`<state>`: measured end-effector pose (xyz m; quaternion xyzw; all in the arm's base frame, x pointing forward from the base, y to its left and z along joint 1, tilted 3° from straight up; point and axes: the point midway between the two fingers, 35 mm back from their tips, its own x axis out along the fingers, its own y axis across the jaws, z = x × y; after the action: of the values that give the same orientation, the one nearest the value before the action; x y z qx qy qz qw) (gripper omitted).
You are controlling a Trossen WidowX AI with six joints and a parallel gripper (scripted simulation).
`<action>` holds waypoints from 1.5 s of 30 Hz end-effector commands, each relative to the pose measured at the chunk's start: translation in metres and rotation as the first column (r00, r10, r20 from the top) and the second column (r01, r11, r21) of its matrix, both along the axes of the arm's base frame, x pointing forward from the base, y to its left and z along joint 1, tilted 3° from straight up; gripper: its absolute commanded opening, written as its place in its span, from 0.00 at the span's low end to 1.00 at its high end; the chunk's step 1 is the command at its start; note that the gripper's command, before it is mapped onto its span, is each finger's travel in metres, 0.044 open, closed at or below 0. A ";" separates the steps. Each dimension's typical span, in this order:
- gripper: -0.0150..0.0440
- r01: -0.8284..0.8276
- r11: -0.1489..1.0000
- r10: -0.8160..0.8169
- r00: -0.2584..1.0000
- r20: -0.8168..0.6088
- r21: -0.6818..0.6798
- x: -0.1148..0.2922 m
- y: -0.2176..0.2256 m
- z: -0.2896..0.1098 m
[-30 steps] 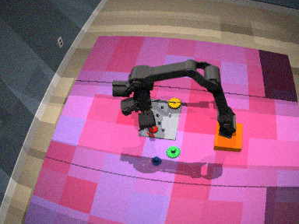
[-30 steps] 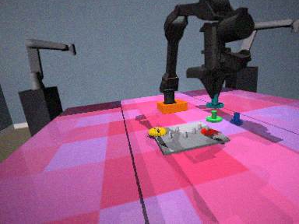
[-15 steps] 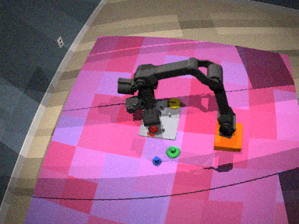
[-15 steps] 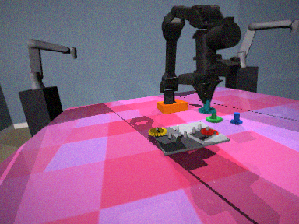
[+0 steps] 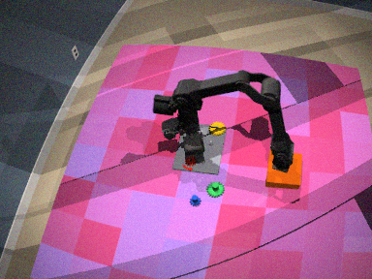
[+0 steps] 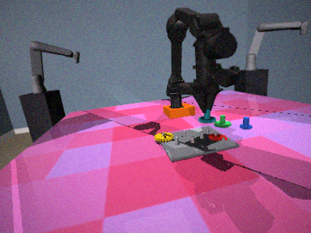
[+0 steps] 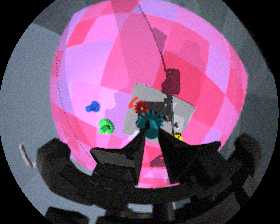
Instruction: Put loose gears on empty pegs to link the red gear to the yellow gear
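One toothed teal gear, cylindrical knob pinched between narrowly parted black jaws; grey board flat, slab-like.

My arm rises from its base, bends at the elbow and reaches across, then drops steeply at the wrist. My gripper points downward, its two dark fingers slanting toward each other and nearly meeting at the tips. I have them closed on something, with a narrow gap between them.
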<state>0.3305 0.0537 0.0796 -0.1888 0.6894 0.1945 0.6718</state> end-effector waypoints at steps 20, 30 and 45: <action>0.25 -0.004 1.000 0.004 1.000 0.000 -0.006 -0.008 -0.016 -0.009; 0.25 -0.004 1.000 0.004 1.000 0.000 -0.006 -0.008 -0.016 -0.010; 0.25 -0.168 0.986 0.168 0.986 0.000 -0.002 -0.009 -0.016 -0.027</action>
<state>0.3220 0.0383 0.0577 -0.2360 0.6738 0.2415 0.6572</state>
